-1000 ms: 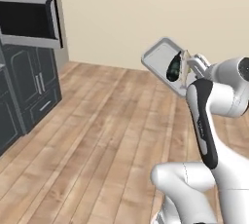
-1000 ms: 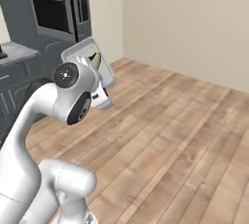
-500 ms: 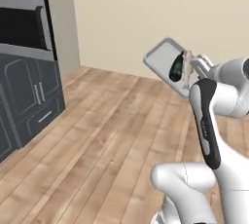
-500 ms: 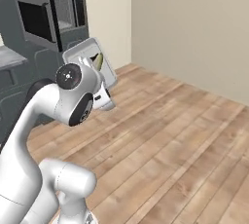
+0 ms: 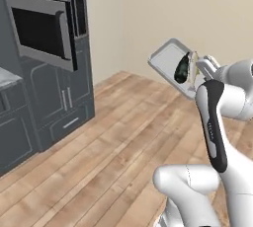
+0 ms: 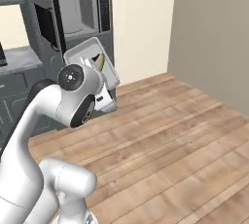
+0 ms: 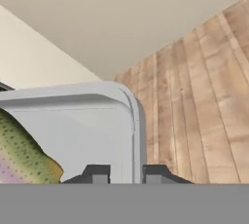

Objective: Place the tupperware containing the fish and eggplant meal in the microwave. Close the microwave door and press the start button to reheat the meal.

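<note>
My gripper [image 7: 124, 174] is shut on the right rim of the tupperware [image 7: 87, 135], a pale grey tray held up in the air and tilted steeply. The fish and eggplant meal [image 7: 22, 155] lies inside it, speckled green at the lower left in the hand view. In the left base view the tupperware [image 5: 165, 58] hangs at the arm's upper end with the dark meal [image 5: 184, 69] against its lower side. The microwave [image 5: 78, 11] stands far left, its microwave door [image 5: 42, 31] swung open. In the right base view the tupperware [image 6: 85, 52] sits in front of the open microwave [image 6: 80, 11].
Grey cabinets [image 5: 64, 102] stand below the microwave and a grey counter [image 5: 7, 78] juts out at the left. Wooden floor [image 5: 113, 147] lies between the base and the cabinets. A beige wall [image 5: 163, 14] stands behind.
The whole picture has shifted: the camera has moved, and the microwave and cabinets now show larger and nearer the middle. The tray stays held the same way.
</note>
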Motion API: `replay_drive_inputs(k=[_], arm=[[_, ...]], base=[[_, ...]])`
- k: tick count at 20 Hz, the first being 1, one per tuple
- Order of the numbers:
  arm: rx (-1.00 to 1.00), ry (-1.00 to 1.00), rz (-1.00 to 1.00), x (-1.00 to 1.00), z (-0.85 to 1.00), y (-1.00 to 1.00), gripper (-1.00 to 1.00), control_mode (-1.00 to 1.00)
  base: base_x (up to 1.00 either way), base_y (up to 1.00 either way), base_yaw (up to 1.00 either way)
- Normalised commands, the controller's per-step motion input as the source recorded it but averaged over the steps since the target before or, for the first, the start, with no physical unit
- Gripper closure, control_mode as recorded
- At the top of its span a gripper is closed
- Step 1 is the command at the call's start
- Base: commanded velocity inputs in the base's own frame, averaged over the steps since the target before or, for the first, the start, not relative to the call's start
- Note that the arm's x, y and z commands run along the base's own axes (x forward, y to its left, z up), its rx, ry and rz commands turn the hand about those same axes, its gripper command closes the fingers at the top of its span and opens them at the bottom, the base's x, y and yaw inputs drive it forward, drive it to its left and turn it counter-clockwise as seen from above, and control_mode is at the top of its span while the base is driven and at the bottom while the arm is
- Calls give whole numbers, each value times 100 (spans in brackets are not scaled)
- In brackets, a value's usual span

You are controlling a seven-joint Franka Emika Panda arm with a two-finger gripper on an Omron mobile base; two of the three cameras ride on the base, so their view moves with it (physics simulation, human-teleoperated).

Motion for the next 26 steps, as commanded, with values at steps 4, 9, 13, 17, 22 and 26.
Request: replay_drive_inputs(k=[4,9,13,17,22,26], arm=[[0,0,0,0,0,0,100,100],[0,0,0,0,0,0,100,100],[0,0,0,0,0,0,100,100],[0,0,0,0,0,0,100,100],[0,0,0,0,0,0,100,100],[0,0,0,0,0,0,100,100]], base=[[100,-30,44],[100,-33,43],[100,-30,46],[100,-36,44],[100,-46,43],[100,-48,42]])
